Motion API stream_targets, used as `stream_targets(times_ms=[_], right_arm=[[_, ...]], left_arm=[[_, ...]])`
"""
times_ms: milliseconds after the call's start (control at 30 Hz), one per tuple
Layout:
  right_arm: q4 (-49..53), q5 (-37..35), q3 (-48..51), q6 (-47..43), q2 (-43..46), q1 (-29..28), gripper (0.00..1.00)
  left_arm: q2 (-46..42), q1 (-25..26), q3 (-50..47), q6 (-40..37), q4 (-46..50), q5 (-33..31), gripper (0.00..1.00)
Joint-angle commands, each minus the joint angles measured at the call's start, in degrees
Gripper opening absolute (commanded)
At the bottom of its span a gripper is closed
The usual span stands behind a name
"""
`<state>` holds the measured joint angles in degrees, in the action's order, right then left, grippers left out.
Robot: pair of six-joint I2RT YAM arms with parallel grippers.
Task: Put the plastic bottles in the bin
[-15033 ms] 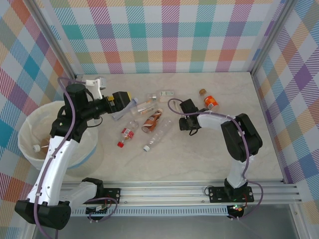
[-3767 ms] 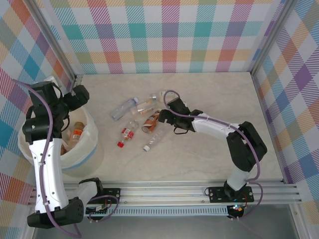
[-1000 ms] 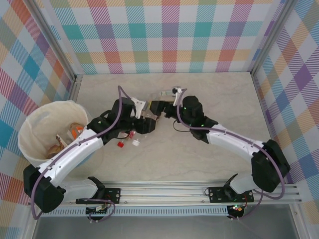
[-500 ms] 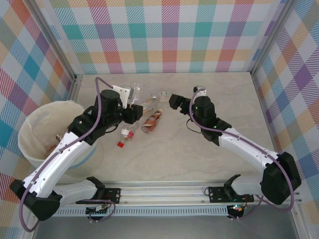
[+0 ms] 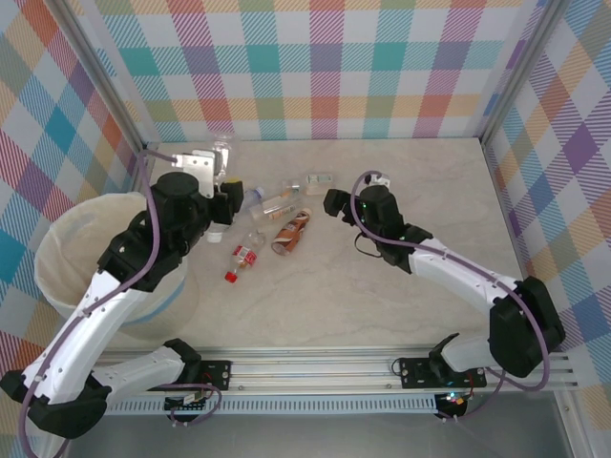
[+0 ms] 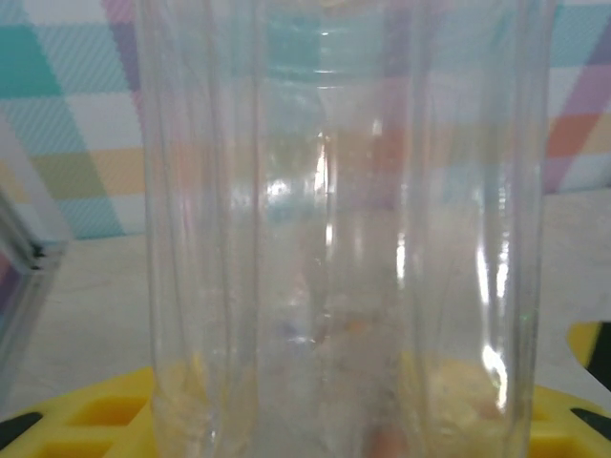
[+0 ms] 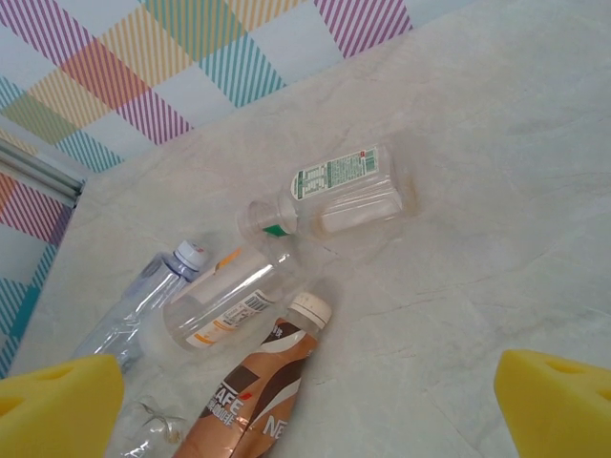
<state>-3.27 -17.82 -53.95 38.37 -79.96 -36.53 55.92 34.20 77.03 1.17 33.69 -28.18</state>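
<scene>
My left gripper [image 5: 221, 179] is shut on a clear plastic bottle [image 5: 223, 153], held upright above the table's back left, just right of the bin [image 5: 59, 243]. In the left wrist view that bottle [image 6: 334, 239] stands between the yellow pads [image 6: 91, 415]. Several bottles lie mid-table: a blue-capped one [image 5: 252, 197], an orange-labelled one [image 5: 277, 201], a green-labelled one [image 5: 320, 179], a brown one [image 5: 291, 229] and a red-labelled one [image 5: 245, 254]. My right gripper [image 5: 334, 203] hangs open just right of them. Its wrist view shows the green-labelled [image 7: 344, 189], orange-labelled [image 7: 224, 301] and brown [image 7: 263, 391] bottles ahead of the right gripper [image 7: 307, 401].
The bin, lined with a white bag, stands at the left edge under my left arm. Checked walls [image 5: 325, 67] close the back and sides. A metal rail [image 5: 334, 367] runs along the near edge. The marble table [image 5: 382, 305] lies bare to the front and right.
My left gripper has lifted the clear bottle out of the pile and carried it left and back toward the bin. The right gripper has risen well above the table and opened wide.
</scene>
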Motion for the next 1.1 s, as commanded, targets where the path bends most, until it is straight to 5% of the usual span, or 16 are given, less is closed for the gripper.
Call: stream_targets(times_ms=[0,133,433,633,933,1067], right_arm=[[1.7,1.5,-3.3,0.2,-1.4,0.2,1.0],[3.1,3.0,-4.9,0.1,-3.5,0.2,1.0],[3.5,5.8,-8.3,0.3,-7.1,0.2,1.0],[6.5,7.2,-11.0,0.0,-9.7,0.3,1.0],[8.3,7.3,-14.4,-1.7,-11.0,0.3,1.0],[8.4,7.5,-13.9,-0.4,-11.1,0.3,1.0]], left_arm=[[-0.5,-1.9,2.9,-5.0,-1.1,-15.3,0.5],[0.6,-8.2,6.7,-5.9,6.3,-25.3,0.51],[-1.5,-27.4,5.0,-1.9,17.7,-31.0,0.57],[4.7,-39.4,5.8,5.0,30.1,-34.4,0.64],[3.1,-41.8,6.7,7.8,30.4,-26.4,0.95],[1.8,-41.8,7.6,8.3,30.2,-20.7,1.0]])
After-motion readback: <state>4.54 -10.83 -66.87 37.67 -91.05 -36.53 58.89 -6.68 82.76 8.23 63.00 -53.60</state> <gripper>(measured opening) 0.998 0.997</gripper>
